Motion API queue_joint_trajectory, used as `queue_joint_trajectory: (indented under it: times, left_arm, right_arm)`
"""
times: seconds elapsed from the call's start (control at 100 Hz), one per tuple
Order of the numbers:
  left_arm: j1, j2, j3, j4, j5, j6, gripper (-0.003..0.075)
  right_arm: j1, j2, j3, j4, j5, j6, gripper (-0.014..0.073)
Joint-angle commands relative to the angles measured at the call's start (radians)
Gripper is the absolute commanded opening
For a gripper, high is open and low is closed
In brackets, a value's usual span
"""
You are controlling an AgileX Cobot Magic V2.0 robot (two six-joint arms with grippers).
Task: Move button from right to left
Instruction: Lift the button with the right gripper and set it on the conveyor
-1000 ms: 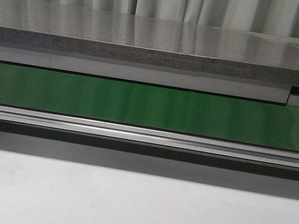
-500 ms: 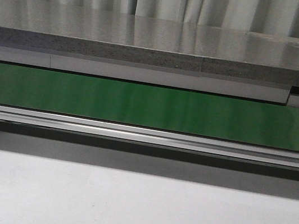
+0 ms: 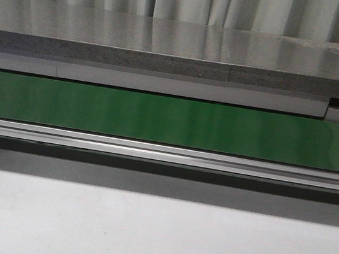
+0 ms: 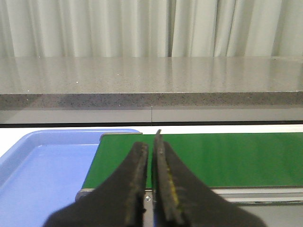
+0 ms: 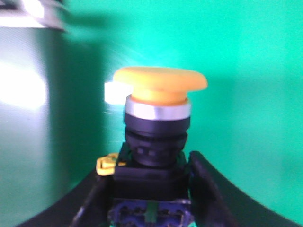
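The button (image 5: pixel 158 85) has a round yellow-orange cap, a silver ring and a black boxy body. It shows only in the right wrist view, against the green conveyor belt (image 5: pixel 246 47). My right gripper (image 5: pixel 149 170) is shut on the button's black body, with one finger on each side. My left gripper (image 4: pixel 149 140) is shut and empty, and hangs over the end of the belt (image 4: pixel 236 156) beside a blue tray (image 4: pixel 42 175). Neither gripper nor the button shows in the front view.
The green belt (image 3: pixel 170 119) runs across the front view, with a metal rail (image 3: pixel 165 154) along its near side. A grey stone counter (image 3: pixel 170 43) and curtains lie behind it. A white table (image 3: pixel 151 240) lies in front. A bright metal part (image 5: pixel 28 19) shows near the belt's edge.
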Motion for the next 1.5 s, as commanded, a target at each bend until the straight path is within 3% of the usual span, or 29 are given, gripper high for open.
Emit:
queue_joint_trajectory:
  times: [0.0,0.3,0.62,1.16,1.22,1.41,1.49]
  left_arm:
    - [0.002,-0.036,0.041,-0.007,-0.081,-0.012,0.0005]
    - [0.002,-0.036,0.041,-0.007,-0.081,-0.012,0.0005]
    - [0.002,-0.036,0.041,-0.007,-0.081,-0.012,0.0005]
    - [0.002,-0.036,0.041,-0.007,-0.081,-0.012,0.0005]
    - [0.002,-0.036,0.041,-0.007,-0.081,-0.012,0.0005]
    - [0.002,-0.036,0.041,-0.007,-0.081,-0.012,0.0005]
    - [0.002,-0.036,0.041,-0.007,-0.081,-0.012,0.0005]
  right_arm:
    - [-0.006,-0.081,-0.034,0.082,0.057,-0.001,0.0202]
    - [0.084,-0.153,-0.030,0.069,0.105,0.038,0.0203]
    - [0.275,-0.156,-0.028,-0.171,0.084,0.209,0.0205]
    - [0.293,-0.156,0.181,-0.119,-0.047,0.244,0.0210]
    - [0.293,-0.156,0.181,-0.117,-0.050,0.244,0.0244]
    - [0.293,-0.156,0.181,-0.111,-0.050,0.244,0.0485]
    - [0.293,-0.163,0.181,-0.096,-0.047,0.244,0.0545]
